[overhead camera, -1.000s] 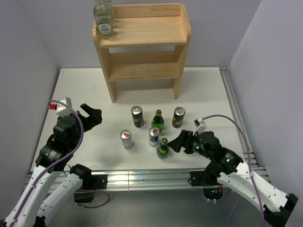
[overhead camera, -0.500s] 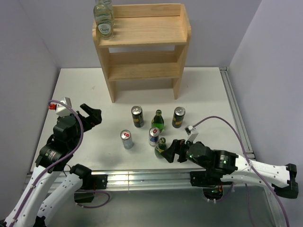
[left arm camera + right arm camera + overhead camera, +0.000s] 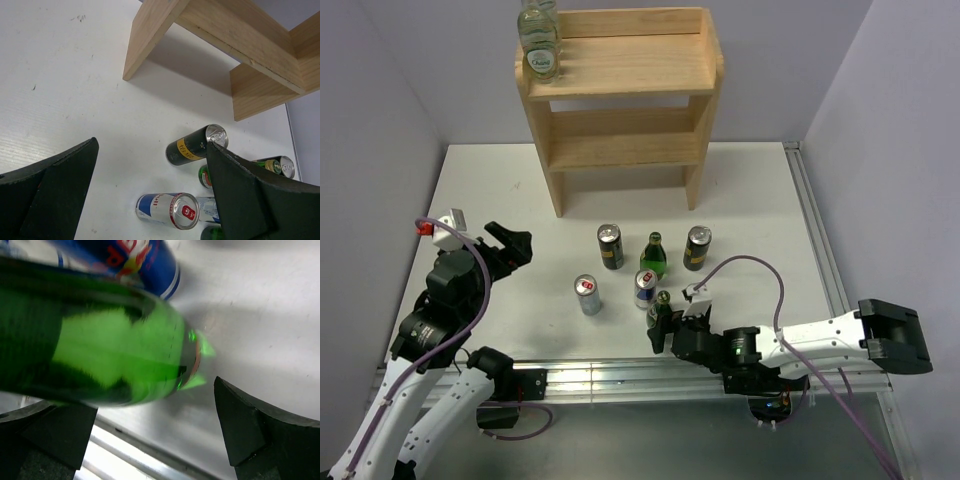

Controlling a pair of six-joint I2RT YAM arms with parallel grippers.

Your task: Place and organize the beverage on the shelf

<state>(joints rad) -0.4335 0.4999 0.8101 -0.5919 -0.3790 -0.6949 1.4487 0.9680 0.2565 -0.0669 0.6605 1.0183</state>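
The wooden shelf [image 3: 620,90] stands at the back, with two clear bottles [image 3: 539,40] at the left end of its top tier. On the table stand two dark cans [image 3: 609,246] [image 3: 697,247], two silver-blue cans [image 3: 587,294] [image 3: 645,288] and two green bottles [image 3: 653,256] [image 3: 659,312]. My right gripper [image 3: 661,330] is open, low at the nearer green bottle [image 3: 95,335], which fills the view just beyond its fingers [image 3: 260,435]. To the left of the cans, my left gripper [image 3: 510,245] hangs open and empty; its view shows a silver-blue can [image 3: 167,210] below.
A metal rail [image 3: 620,375] runs along the table's near edge, just in front of the right gripper. The shelf's leg [image 3: 150,35] and lower board show in the left wrist view. Grey walls close in both sides of the table.
My right arm has dropped low and swung left, bringing its open gripper up to the nearer green bottle. The left gripper has shifted slightly and stays open.
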